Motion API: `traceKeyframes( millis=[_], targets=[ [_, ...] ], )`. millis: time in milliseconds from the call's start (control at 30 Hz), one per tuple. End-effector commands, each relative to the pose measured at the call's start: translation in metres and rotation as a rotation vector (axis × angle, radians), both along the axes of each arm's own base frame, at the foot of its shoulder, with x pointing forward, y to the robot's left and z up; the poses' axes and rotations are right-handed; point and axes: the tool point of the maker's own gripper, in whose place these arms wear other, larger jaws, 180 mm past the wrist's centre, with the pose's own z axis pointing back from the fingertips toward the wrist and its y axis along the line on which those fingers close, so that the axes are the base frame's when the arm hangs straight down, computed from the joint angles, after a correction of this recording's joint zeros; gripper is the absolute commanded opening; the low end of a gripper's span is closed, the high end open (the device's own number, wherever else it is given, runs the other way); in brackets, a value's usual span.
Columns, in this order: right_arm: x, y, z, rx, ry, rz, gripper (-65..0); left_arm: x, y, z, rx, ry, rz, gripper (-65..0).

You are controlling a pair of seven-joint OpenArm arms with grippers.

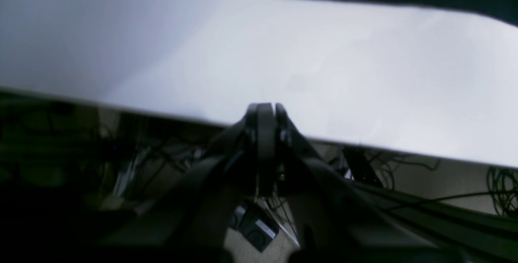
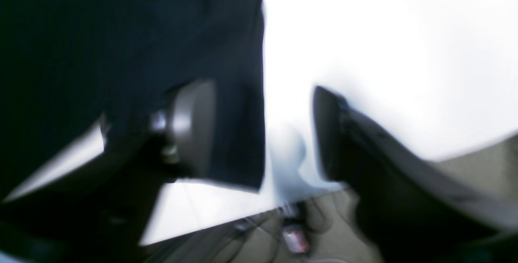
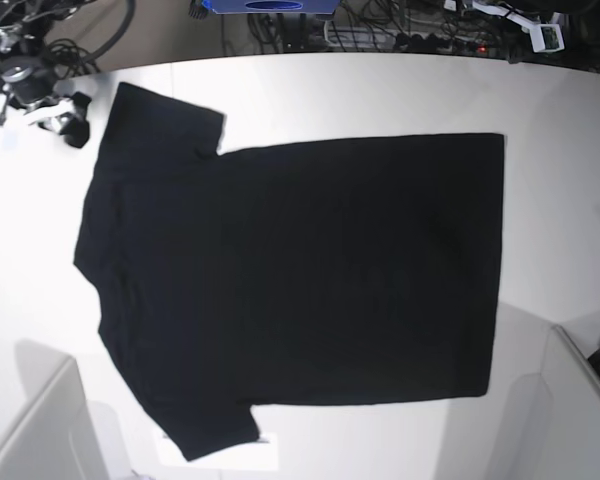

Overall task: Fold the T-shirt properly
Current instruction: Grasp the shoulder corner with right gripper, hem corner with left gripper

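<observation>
Lying flat and spread, plain black side up, across the middle of the white surface (image 3: pixel 570 110): the T-shirt (image 3: pixel 300 270), collar and sleeves pointing toward the surface's left edge in the base view, hem toward the right edge, one sleeve reaching toward the far left corner, the other toward the near left corner. No fold showing yet.

Hovering at the shirt's edge near the surface's border: the right gripper (image 2: pixel 263 129), fingers (image 2: pixel 194 125) standing well apart, one over black cloth, the other over bare white; blurred, so contact with the cloth impossible to confirm. Hanging over the surface's edge, clear of the cloth: the left gripper (image 1: pixel 266 111), fingers pressed together and holding nothing, the shirt only a dark strip at the top of that view.

Likely troubles from here: pinching only the top layer, or both layers unevenly, leaving a skewed fold; dragging the whole shirt instead of lifting, with only one side held; bunching near the sleeve from a slanted grab.

Hovering at the far left corner: the white and black right gripper.
</observation>
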Motion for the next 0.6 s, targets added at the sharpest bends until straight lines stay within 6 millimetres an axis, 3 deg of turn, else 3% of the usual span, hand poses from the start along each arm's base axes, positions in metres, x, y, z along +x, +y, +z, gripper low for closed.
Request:
traceKeyframes(
  millis=[0, 100, 233, 300, 367, 467, 567],
  targets=[
    [-0.004, -0.007, -0.001, 0.009, 0.012, -0.007, -21.5, 0.004, 0.0, 0.006, 0.003, -0.014, -0.007, -65.0],
    [-0.004, -0.015, -0.02, 0.088, 0.038, -0.016, -23.9, 0.008, 0.008, 0.002, 0.008, 0.021, 0.012, -65.0],
    [-0.005, -0.014, -0.042, 0.157, 0.067, -0.005, -23.9, 0.016, 0.012, -0.001, -0.037, 0.027, 0.056, -29.6],
    [-0.002, -0.01, -0.049, 0.185, 0.067, -0.008, -23.7, 0.022, 0.016, 0.004, -0.117, -0.02, 0.123, -18.8],
    [-0.004, -0.007, -0.058, 0.222, 0.079, -0.018, -23.6, 0.028, 0.015, 0.01, -0.203, -0.073, 0.158, -18.8],
    [-0.002, -0.006, -0.068, 0.259, 0.095, -0.017, -23.6, 0.049, 0.006, 0.026, -0.314, -0.166, 0.115, -24.4],
    [0.001, 0.007, -0.073, 0.254, 0.113, 0.075, -23.9, 0.053, 0.006, 0.023, -0.334, -0.18, 0.12, -29.8]
  ],
)
